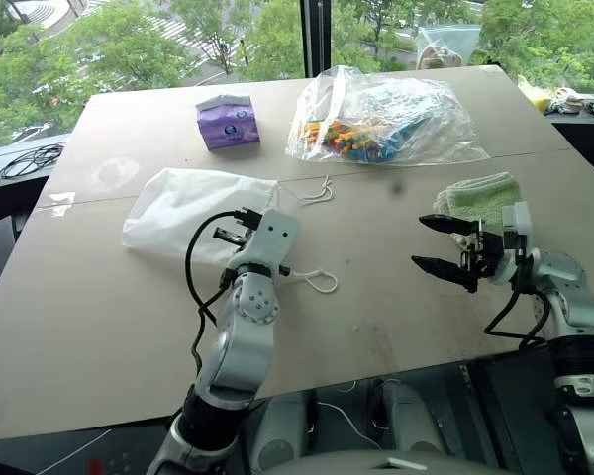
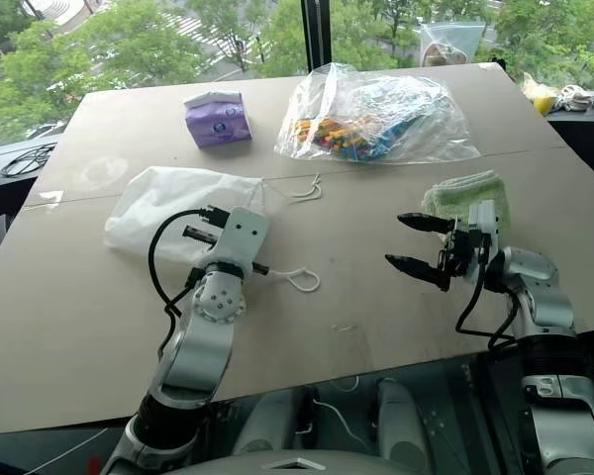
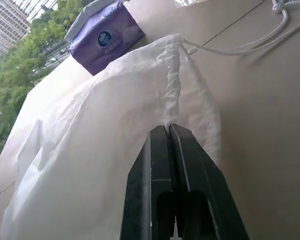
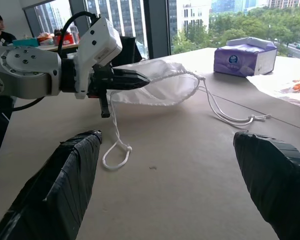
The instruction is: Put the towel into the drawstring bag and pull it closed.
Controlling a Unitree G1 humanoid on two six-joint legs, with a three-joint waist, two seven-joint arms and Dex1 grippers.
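The white drawstring bag (image 1: 183, 203) lies flat on the table's left half, with one cord loop (image 1: 322, 282) trailing near my left wrist and another (image 1: 320, 191) by its mouth. My left gripper (image 1: 221, 235) is shut on the bag's gathered rim (image 3: 172, 95); the right wrist view shows that rim pinched and lifted slightly (image 4: 155, 75). The light green towel (image 1: 480, 195) sits folded on the right side of the table. Just in front of the towel, my right gripper (image 1: 421, 242) is open and empty, pointing left toward the bag.
A purple tissue pack (image 1: 227, 121) stands behind the bag. A clear plastic bag of colourful sticks (image 1: 381, 121) lies at the back centre-right. A seam (image 1: 396, 168) crosses the table. Black cables (image 1: 30, 158) lie off the left edge. A person (image 4: 0, 27) sits far behind.
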